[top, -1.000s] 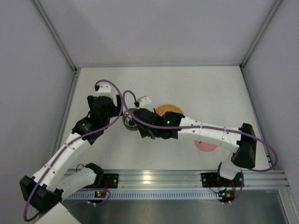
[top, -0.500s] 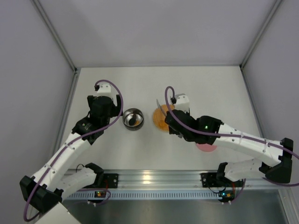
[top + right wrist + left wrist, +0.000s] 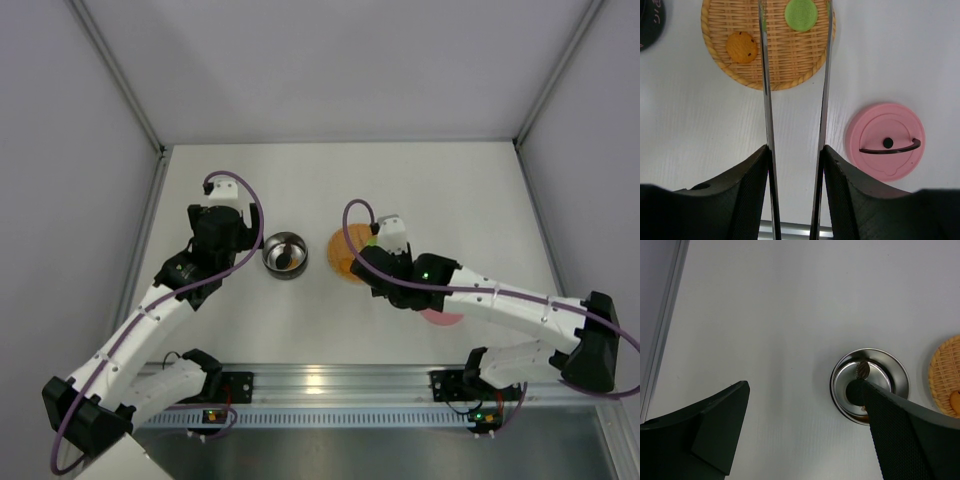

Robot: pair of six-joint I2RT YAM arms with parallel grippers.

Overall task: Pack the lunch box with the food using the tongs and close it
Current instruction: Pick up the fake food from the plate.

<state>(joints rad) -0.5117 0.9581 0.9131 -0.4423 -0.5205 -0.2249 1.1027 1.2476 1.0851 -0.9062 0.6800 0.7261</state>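
While the right gripper [image 3: 795,161] presses on the tongs [image 3: 766,100] from both sides, the two tong arms stand apart, running almost parallel up the wrist view. Their tips are cut off by the top edge, so I cannot tell whether they touch anything, and no clamped item shows. The arms reach out over the woven disc [image 3: 775,65]. The green piece [image 3: 801,14] lies on the disc between the two tong arms. The orange piece [image 3: 741,47] is also on the disc, just outside the left tong arm. The pink lid [image 3: 885,141] lies flat on the table [image 3: 690,125] with its black handle [image 3: 890,148] facing up. It is right of the tongs and apart from the disc.

In the top view the bowl [image 3: 285,255] sits uncovered on the table, left of the disc and not touching it. The right arm hides part of the disc and part of the lid.

The left gripper [image 3: 800,390] has its jaws spread wide with nothing between them, and sits above the table just left of the bowl. In its wrist view the right finger [image 3: 910,435] overlaps the bowl's near rim. The brown piece [image 3: 862,371] lies inside the bowl.
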